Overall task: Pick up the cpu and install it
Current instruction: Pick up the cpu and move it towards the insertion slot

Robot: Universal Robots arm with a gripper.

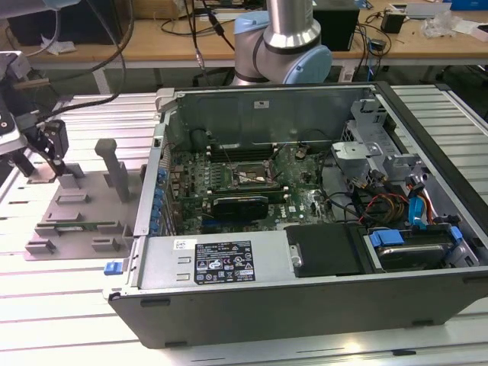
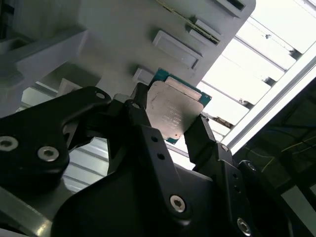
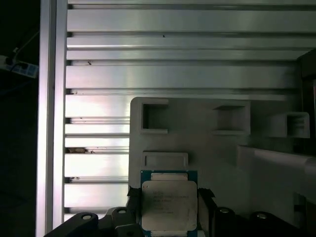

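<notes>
Lifting the cpu [image 3: 169, 205] is the step I judge to be in hand. In both wrist views the jaws are closed narrow on the cpu [image 2: 173, 111], one black finger [image 2: 143, 113] on each of two opposite edges, with the silvery top facing the cameras. It sits over the grey fixture tray [image 3: 197, 148]. Its underside is clear of the tray.

In the exterior view the jaws are at the exterior view's left, above the far end of that tray [image 1: 76, 221]. They are well apart from the open computer case [image 1: 305, 305].

Installing it will, as I read it, call for the chip to be kept flat and square to the dark socket frame [image 1: 248, 177] in the middle of the motherboard [image 1: 198, 191]. The hold must also not shift, since the fingers only catch thin edges. Getting there means coming in over the case's wall, and the long black card [image 1: 240, 204] lies just near of the socket.

The counter [image 1: 46, 305] is ribbed aluminium, bright and slatted, and it carries both tray and case. A loose bundle of coloured cables [image 1: 389, 206] lies in the case toward the exterior view's right. Beyond the robot arm [image 1: 282, 38], at the far side, stands a wooden bench [image 1: 152, 38] with cables and small boxes.
</notes>
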